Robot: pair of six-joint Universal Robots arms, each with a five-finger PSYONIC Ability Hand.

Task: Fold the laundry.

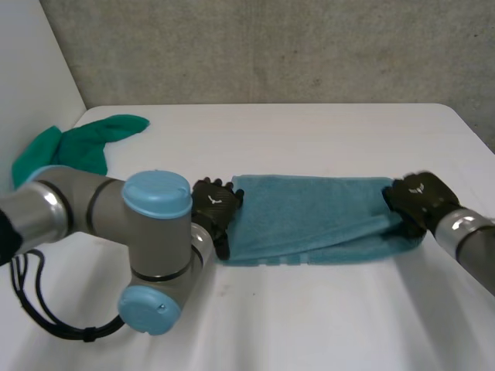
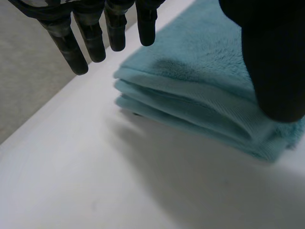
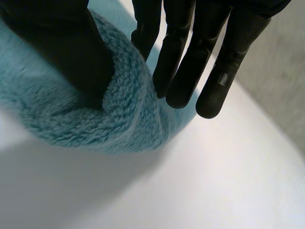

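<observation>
Closest to us is the left arm (image 1: 155,232), a thick grey elbow with rounded light-blue caps. Far off at the left a crumpled green cloth (image 1: 81,143) lies on the smooth white table (image 1: 309,309). Next comes the left hand (image 1: 215,207) at the left end of the towel (image 1: 309,216). Its fingers (image 2: 93,38) are straight and a little spread over the table just past the corner, and its thumb (image 2: 276,62) is over the top layer. The towel is blue, fluffy terry, folded into a long flat band of stacked layers across the middle of the table. At its right end the right hand (image 1: 418,199) pinches a rounded ridge of pile between its thumb (image 3: 62,47) and straight fingers (image 3: 186,71).
</observation>
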